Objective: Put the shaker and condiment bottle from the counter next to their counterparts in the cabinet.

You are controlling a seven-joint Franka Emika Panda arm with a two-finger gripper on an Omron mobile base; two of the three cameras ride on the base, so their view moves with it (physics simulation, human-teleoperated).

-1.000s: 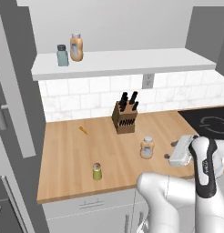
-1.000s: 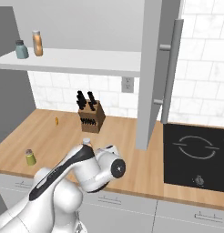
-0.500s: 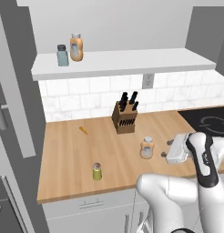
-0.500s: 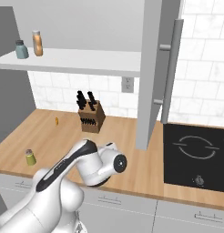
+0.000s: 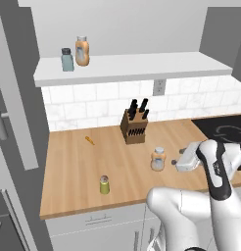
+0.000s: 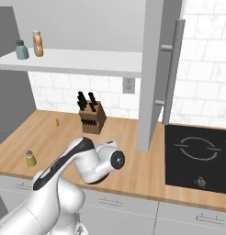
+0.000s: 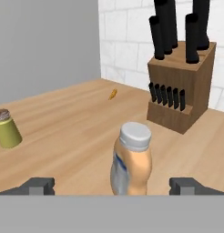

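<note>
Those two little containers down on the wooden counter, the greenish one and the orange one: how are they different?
The shaker is yellow-green, short and straight-sided; the condiment bottle is orange-tan, taller and rounded.

The shaker has a silver-grey domed cap; the bottle has a pale grey screw cap.

The shaker stands alone toward the counter's front edge; the bottle stands right before the open claw.

Both stand upright.

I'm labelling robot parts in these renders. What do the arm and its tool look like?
The arm is glossy white, built of rounded, bulging segments, with dark grey-black bands at the joints. The tool ends in two small dark grey, blocky fingertips. No cables show, but small white markings do.
</note>
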